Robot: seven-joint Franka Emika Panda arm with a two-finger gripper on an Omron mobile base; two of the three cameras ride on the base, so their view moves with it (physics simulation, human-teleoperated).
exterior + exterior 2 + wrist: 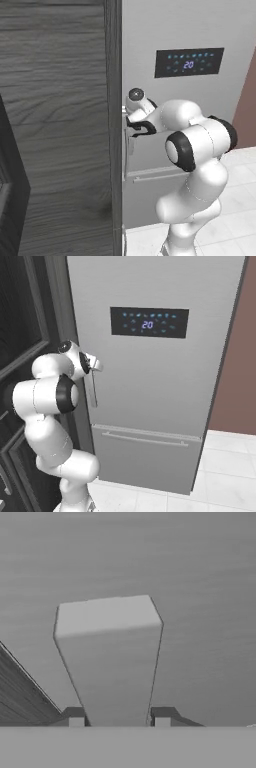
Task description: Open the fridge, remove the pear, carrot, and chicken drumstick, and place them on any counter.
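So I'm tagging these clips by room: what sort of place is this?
Most likely a kitchen. A tall light-grey fridge with a lit black panel and a lower drawer stands beside dark wood-grain cabinets, on a pale tiled floor.

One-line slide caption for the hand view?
Gripper closed around the fridge door's grey bar handle, fingertips on either side, door shut.

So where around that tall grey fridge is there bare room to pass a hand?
The flat light-grey fridge front is bare between the slim grey bar handle and the brown wall, below the black display panel. The handle side is crowded: the tool brackets the bar, tight beside the dark wood-grain cabinet.
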